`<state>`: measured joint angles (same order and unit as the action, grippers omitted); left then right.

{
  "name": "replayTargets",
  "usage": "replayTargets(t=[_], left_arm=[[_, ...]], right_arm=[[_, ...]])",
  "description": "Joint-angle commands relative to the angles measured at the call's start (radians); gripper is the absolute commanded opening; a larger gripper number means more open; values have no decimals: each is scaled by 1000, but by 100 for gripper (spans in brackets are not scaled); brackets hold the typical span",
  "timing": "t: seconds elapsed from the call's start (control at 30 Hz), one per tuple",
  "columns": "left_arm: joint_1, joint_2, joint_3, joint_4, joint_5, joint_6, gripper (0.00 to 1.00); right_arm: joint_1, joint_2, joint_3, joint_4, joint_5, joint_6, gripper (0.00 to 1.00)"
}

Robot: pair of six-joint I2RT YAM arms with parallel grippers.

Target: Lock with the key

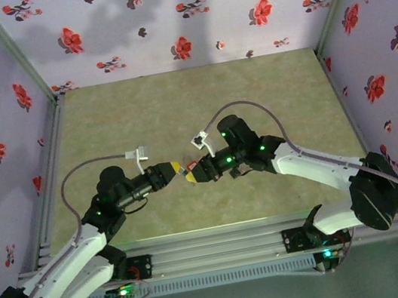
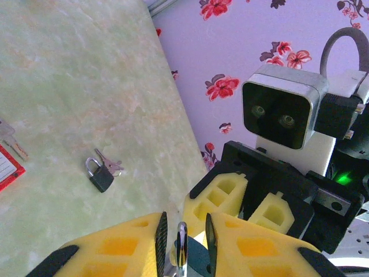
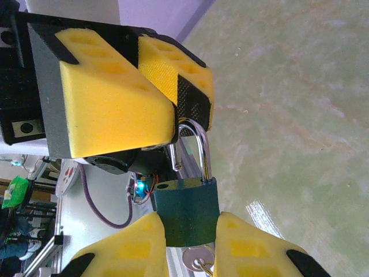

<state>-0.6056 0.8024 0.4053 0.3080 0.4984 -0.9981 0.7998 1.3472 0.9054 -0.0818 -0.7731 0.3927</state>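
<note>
A: Where is the lock held?

B: Its dark green body is clamped between the pads of the right end effector, at the lower centre of the right wrist view, raised off the tabletop. The shackle is pointed upward. One leg is seated in the body and the other is seen free above it.

A: And the key?

B: A key with its ring is seen under the body, at the bottom edge. How deep it is seated cannot be told.

A: The left end effector?

B: It is set over the shackle's crown, jaws nearly together. Slim gaps are seen beside the shackle in the left wrist view, so a firm clamp cannot be confirmed.

A: What could go wrong?

B: If the shackle is pressed off-axis, the free leg may be driven onto the body's top instead of into its hole. The lock may then be twisted in the right pads or levered out, and the key could be knocked loose. A dropped lock might be confused with the other dark padlock, which is seen lying with keys at the left of the left wrist view.
</note>
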Motion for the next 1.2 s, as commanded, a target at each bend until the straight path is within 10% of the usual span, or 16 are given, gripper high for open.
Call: replayTargets(t=[0.0, 1.17], left_arm=[[9, -17, 26, 8, 12, 13, 28], [10, -10, 26, -31, 5, 35, 0]], right_arm=[[7, 9, 32, -4, 7, -26, 0], [15, 15, 41, -28, 55, -38, 0]])
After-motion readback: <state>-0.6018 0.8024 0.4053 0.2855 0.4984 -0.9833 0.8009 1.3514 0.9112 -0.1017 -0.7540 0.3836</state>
